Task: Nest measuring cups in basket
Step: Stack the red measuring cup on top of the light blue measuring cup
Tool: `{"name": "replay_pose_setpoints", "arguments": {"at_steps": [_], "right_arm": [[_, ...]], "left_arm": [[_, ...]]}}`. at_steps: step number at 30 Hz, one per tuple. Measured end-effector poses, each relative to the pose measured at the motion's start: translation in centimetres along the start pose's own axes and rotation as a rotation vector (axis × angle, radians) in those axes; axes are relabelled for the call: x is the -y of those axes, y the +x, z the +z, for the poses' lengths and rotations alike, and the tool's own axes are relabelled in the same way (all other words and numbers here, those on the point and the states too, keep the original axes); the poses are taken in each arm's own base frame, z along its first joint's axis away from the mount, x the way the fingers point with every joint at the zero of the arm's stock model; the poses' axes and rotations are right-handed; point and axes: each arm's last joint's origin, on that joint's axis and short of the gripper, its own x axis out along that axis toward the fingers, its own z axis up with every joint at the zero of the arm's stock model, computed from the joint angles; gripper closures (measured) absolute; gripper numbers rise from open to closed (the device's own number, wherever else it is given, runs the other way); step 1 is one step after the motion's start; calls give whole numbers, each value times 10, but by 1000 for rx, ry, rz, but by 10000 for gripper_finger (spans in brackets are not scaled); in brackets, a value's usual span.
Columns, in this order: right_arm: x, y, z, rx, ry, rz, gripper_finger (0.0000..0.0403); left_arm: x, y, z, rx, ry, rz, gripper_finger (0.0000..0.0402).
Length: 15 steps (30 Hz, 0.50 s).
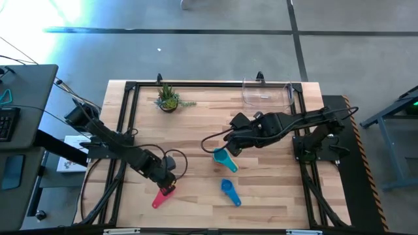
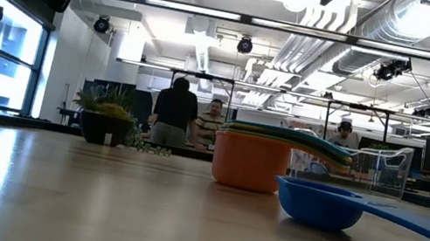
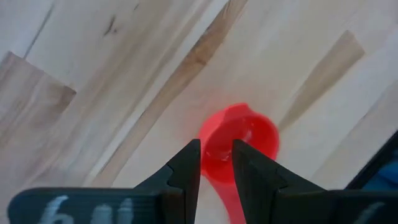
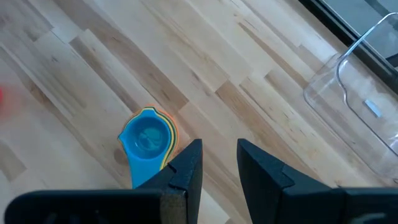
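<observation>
Blue cup (image 2: pixel 320 203) lies loose lower centre, a pink cup (image 1: pixel 160 195) sits below the left tool's (image 1: pixel 168 185) narrow opening lower left, while the right tool (image 1: pixel 233 149), narrowly parted, hovers over the nested stack (image 1: pixel 223 158), basket (image 1: pixel 266 93) unfilled upper right.

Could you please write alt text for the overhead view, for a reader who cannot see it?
Seen from above, the left gripper sits at a pink plastic measuring cup near the front of the wooden table, while the right gripper hovers beside a teal-topped stack of nested cups. A blue cup lies alone, and the clear rectangular plastic basket and a small potted plant stand at the far edge.
</observation>
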Motion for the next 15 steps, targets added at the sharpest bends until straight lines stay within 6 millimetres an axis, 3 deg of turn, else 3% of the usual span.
{"name": "replay_pose_setpoints", "arguments": {"at_steps": [15], "right_arm": [[0,0,0,-3,-19,1,311]], "left_arm": [[4,16,1,-30,46,15,318]]}}
